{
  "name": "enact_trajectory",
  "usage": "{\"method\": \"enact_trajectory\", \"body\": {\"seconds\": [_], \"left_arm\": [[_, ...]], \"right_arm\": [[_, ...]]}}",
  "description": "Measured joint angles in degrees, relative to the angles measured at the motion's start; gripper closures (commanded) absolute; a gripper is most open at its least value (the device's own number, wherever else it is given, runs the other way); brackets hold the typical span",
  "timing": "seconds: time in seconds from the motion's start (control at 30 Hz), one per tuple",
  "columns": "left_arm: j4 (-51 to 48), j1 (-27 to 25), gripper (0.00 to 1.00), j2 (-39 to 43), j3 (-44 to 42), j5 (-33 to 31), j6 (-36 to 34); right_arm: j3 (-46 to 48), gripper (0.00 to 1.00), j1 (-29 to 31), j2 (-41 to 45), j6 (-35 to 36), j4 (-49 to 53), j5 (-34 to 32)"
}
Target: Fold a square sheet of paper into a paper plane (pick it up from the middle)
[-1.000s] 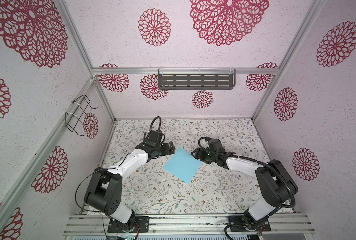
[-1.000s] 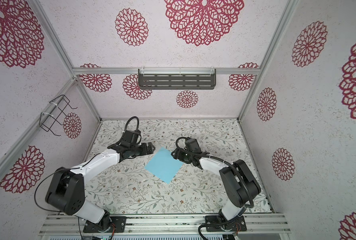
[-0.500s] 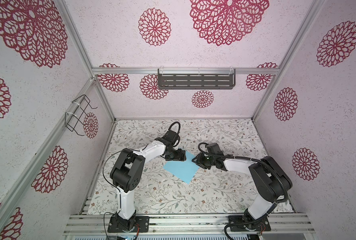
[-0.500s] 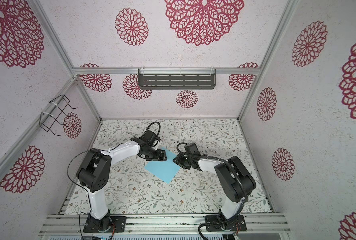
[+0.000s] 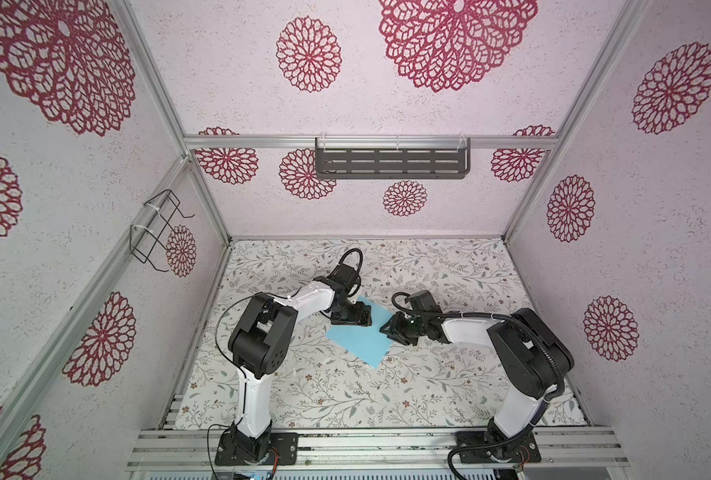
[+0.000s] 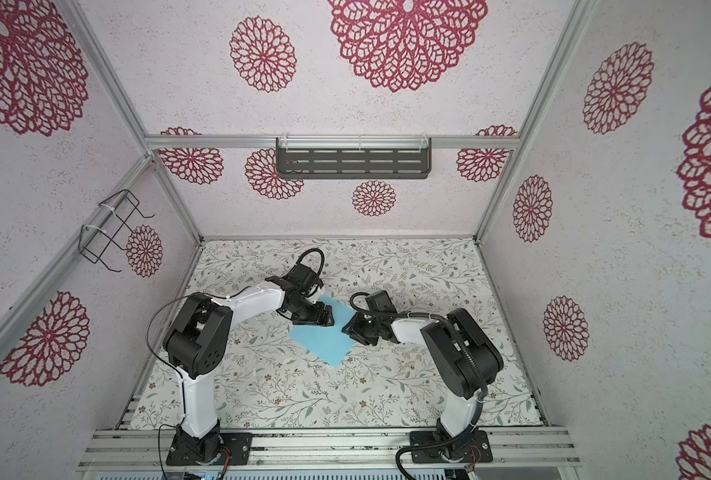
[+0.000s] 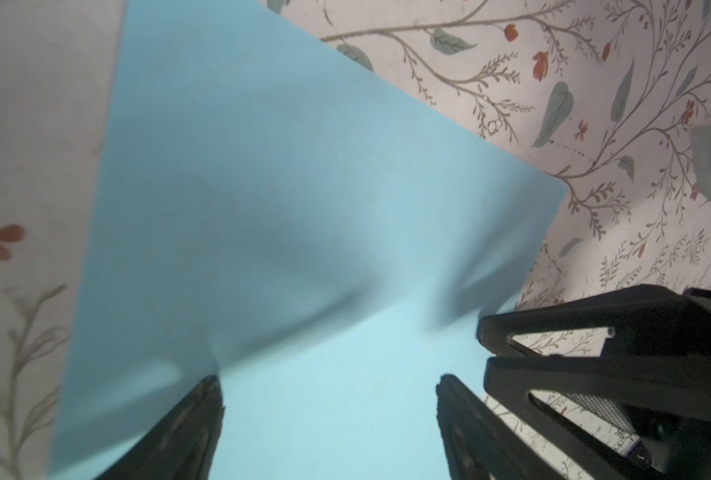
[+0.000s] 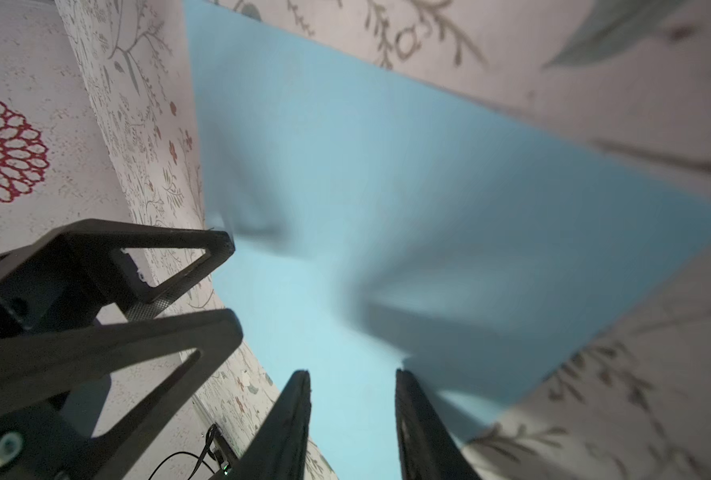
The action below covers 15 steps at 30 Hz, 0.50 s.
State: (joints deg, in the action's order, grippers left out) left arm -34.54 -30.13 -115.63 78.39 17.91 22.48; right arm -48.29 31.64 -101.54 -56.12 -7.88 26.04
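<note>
The square sheet of paper (image 5: 356, 341) (image 6: 324, 344) lies unfolded on the floral bench (image 5: 345, 395), near its middle and turned so that its corners point like a diamond. The left gripper (image 5: 364, 318) (image 6: 327, 318) is down over the sheet's far left part, and its fingers (image 7: 196, 415) stand wide apart with their tips on or just above the blue paper (image 7: 304, 208); whether they press it I cannot tell. The right gripper (image 5: 385, 331) (image 6: 348, 328) is down at the sheet's right corner, tip to tip with the left one and very near it. Its fingers (image 8: 287, 415) leave only a narrow gap, with bare paper (image 8: 387, 208) showing between them and nothing clamped. Each wrist view also shows the other gripper, just beside the sheet's edge: the right one (image 7: 484, 347) in the left wrist view, the left one (image 8: 231, 286) in the right. The paper close to the fingers looks lighter and faintly rippled in both wrist views. On the back wall hangs a dark slotted shelf (image 5: 391, 163), and on the left wall a wire rack (image 5: 158, 228).
</note>
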Motion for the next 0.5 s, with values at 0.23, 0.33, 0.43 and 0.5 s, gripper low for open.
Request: {"method": "enact_trajectory", "body": {"seconds": [0.23,0.33,0.43,0.5], "left_arm": [[1.2,0.9,0.14,0.0,-0.5,1.8,1.2],[2.3,1.8,0.15,0.0,-0.9,3.9,2.4],[3.1,2.5,0.17,0.0,-1.3,5.9,3.4],[3.6,2.9,0.18,0.0,-1.6,6.6,4.0]], "right_arm": [[-1.3,0.61,-0.4,-2.3,1.0,-2.8,1.2],[-2.4,0.61,-0.7,-3.6,2.1,-4.0,2.0],[-3.3,0.61,-1.1,-5.1,3.3,-5.6,3.4],[-3.6,0.61,-1.5,-5.9,4.1,-7.0,4.4]]}}
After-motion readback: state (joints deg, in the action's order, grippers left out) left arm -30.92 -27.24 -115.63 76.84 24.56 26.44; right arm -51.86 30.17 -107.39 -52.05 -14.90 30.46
